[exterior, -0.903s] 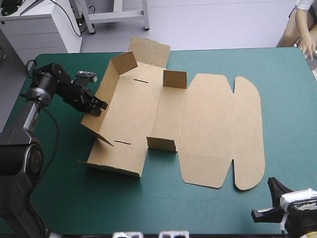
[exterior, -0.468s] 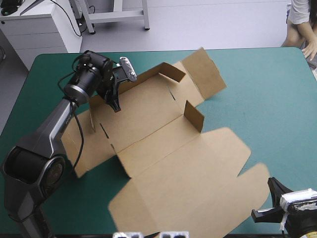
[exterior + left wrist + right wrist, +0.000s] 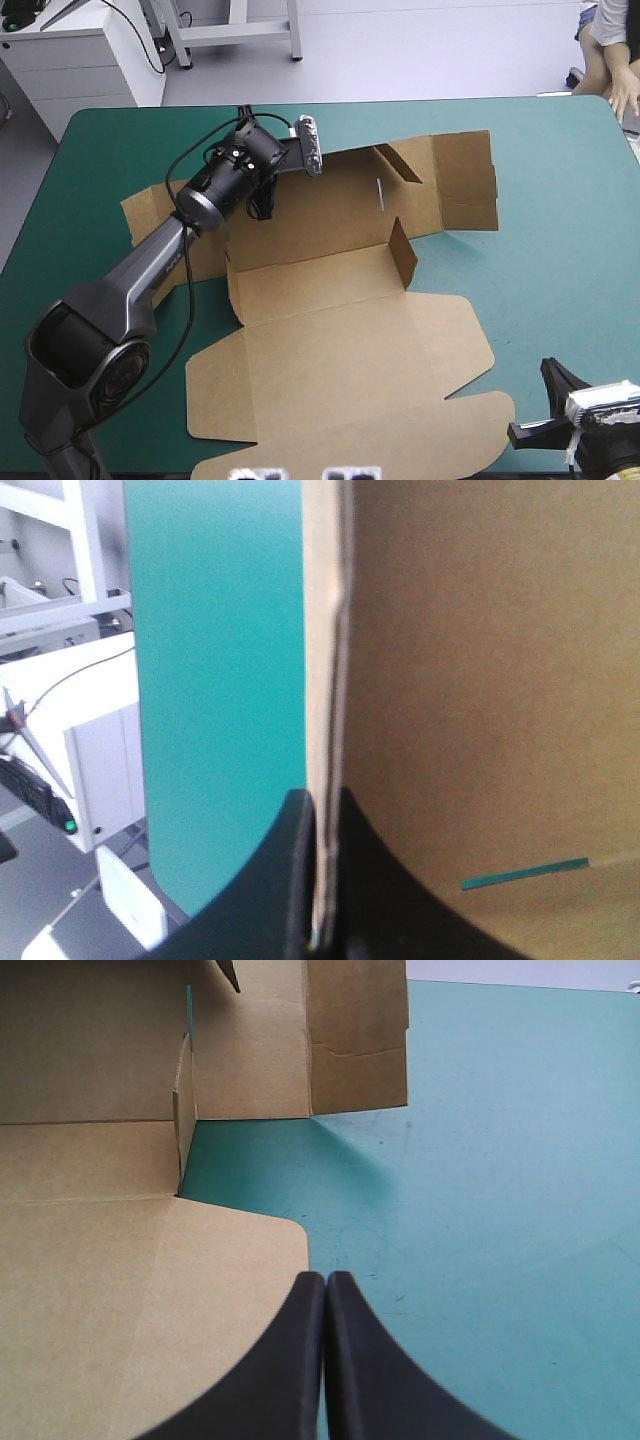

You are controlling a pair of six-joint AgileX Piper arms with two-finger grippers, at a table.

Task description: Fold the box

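Observation:
The brown box (image 3: 340, 310) lies opened out across the table, its lid panel with rounded corners toward the near edge. Two small flaps (image 3: 402, 250) stand upright, and the far wall is partly raised. My left gripper (image 3: 262, 208) reaches over that far wall. In the left wrist view its black fingers (image 3: 380, 890) are shut on the edge of the board (image 3: 480, 680), which runs straight ahead of them. My right gripper (image 3: 556, 380) sits at the table's near right corner. It is shut (image 3: 325, 1285) and holds nothing, just off the lid's rounded corner (image 3: 130, 1290).
The teal-green cover (image 3: 560, 250) shows from the box to the table's right edge, and a strip (image 3: 90, 170) shows at the far left. A thin slot (image 3: 525, 872) is cut in the panel beside my left gripper.
My left gripper has swung the box round. The sheet turned, so the lid now points to the near edge, and the left arm moved right along the far side. The right arm stayed still.

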